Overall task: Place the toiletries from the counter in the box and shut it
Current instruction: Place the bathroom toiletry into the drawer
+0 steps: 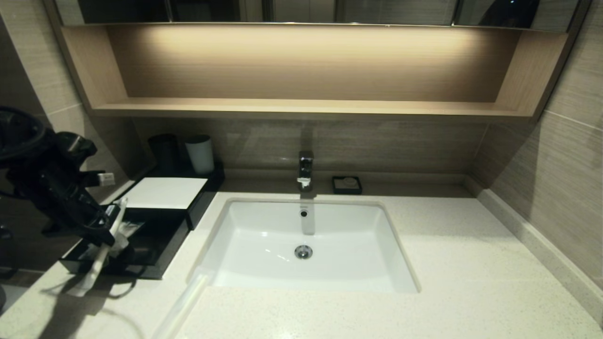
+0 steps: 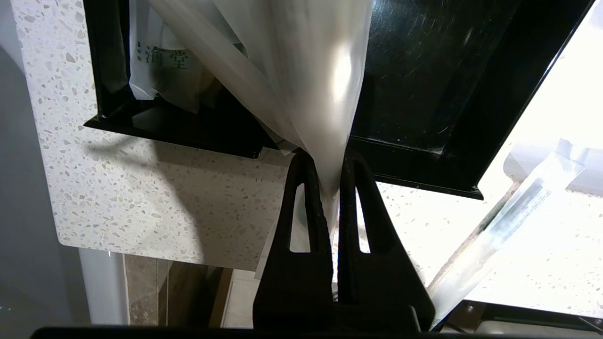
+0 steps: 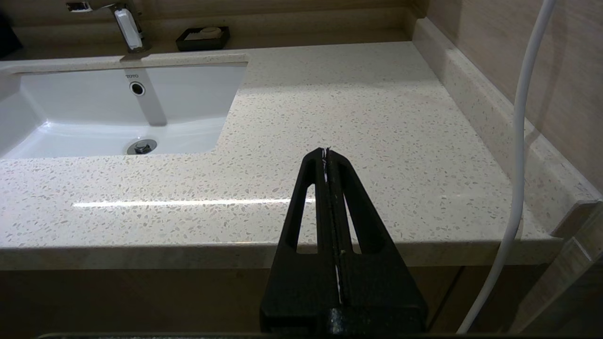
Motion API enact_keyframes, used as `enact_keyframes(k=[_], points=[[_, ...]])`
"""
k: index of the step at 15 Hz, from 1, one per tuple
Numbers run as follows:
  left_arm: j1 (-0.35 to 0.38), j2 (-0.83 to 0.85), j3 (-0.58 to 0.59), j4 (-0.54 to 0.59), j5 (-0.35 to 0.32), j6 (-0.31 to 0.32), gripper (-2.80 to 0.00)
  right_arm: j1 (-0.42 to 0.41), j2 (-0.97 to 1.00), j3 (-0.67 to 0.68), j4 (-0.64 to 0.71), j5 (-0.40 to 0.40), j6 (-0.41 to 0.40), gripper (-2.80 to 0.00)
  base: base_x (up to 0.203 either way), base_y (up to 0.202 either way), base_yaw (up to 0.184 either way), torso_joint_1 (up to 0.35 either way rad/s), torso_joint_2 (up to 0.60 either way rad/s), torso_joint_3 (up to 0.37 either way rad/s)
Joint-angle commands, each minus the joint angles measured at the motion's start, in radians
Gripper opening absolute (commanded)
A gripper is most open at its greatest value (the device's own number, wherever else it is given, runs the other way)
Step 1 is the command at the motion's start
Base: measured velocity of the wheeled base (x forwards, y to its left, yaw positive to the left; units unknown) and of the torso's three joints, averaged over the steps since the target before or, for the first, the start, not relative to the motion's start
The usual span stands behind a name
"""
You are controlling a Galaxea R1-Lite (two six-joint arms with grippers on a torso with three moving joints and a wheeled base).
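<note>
The black box [image 1: 155, 256] stands open on the counter left of the sink, with a white printed packet [image 2: 160, 61] inside it. My left gripper [image 1: 102, 234] is shut on a long white plastic packet [image 1: 96, 266] and holds it over the box's front left part. In the left wrist view the fingertips [image 2: 330, 162] pinch the packet [image 2: 311, 70] above the box [image 2: 424, 94]. Another long clear packet [image 1: 181, 303] lies on the counter by the sink's front left corner, and it also shows in the left wrist view [image 2: 509, 226]. My right gripper [image 3: 326, 153] is shut and empty.
A flat white-topped piece [image 1: 162, 193] lies right behind the open box. A dark cup [image 1: 164, 151] and a white cup [image 1: 200, 154] stand at the back left. The sink [image 1: 264, 278], the tap [image 1: 305, 169] and a soap dish [image 1: 346, 184] are in the middle.
</note>
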Motion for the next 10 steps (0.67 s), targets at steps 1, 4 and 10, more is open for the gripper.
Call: enact_keyframes(k=[1, 4, 10], points=[[0.001, 0.002, 0.001, 0.007, 0.001, 0.001, -2.80, 0.000, 0.001, 0.000, -0.001, 0.000, 0.000, -2.80, 0.000, 0.000, 0.000, 0.000, 0.00, 0.000], [0.001, 0.009, 0.007, 0.007, 0.013, -0.007, -2.80, 0.000, 0.002, 0.000, -0.001, 0.000, 0.000, -2.80, 0.000, 0.000, 0.000, 0.000, 0.00, 0.000], [0.001, 0.005, -0.001, 0.015, 0.012, -0.011, 0.00, 0.000, 0.000, 0.000, -0.001, 0.000, 0.000, -2.80, 0.000, 0.000, 0.000, 0.000, 0.00, 0.000]])
